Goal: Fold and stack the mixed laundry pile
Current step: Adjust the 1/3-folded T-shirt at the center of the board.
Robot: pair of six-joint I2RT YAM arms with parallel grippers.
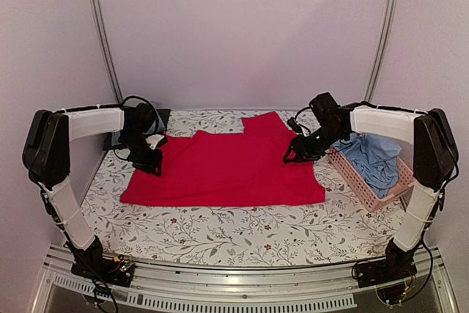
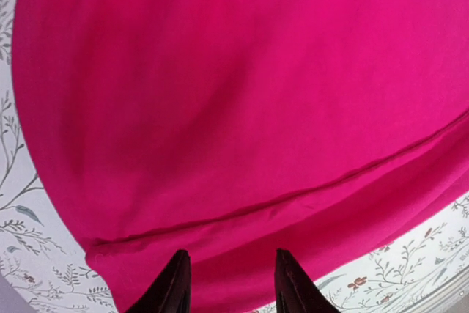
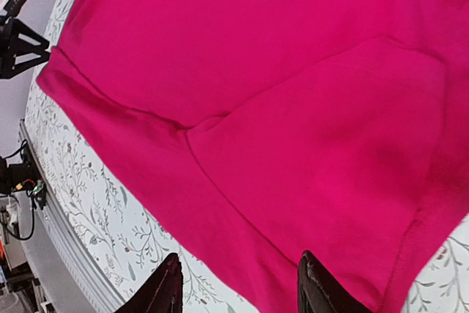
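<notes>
A bright red garment [image 1: 227, 168] lies spread flat on the floral tablecloth [image 1: 242, 229]. It fills the left wrist view [image 2: 234, 108] and the right wrist view [image 3: 293, 93]. My left gripper [image 1: 150, 165] hovers over its left edge, open and empty [image 2: 231, 280]. My right gripper [image 1: 294, 155] hovers over its right edge, open and empty [image 3: 238, 287]. A light blue shirt [image 1: 374, 159] lies crumpled in the pink basket [image 1: 359, 181] at the right.
The pink slatted basket stands at the table's right edge beside my right arm. A dark object [image 1: 157, 119] lies at the back left behind my left arm. A metal rail [image 1: 234, 284] runs along the near edge.
</notes>
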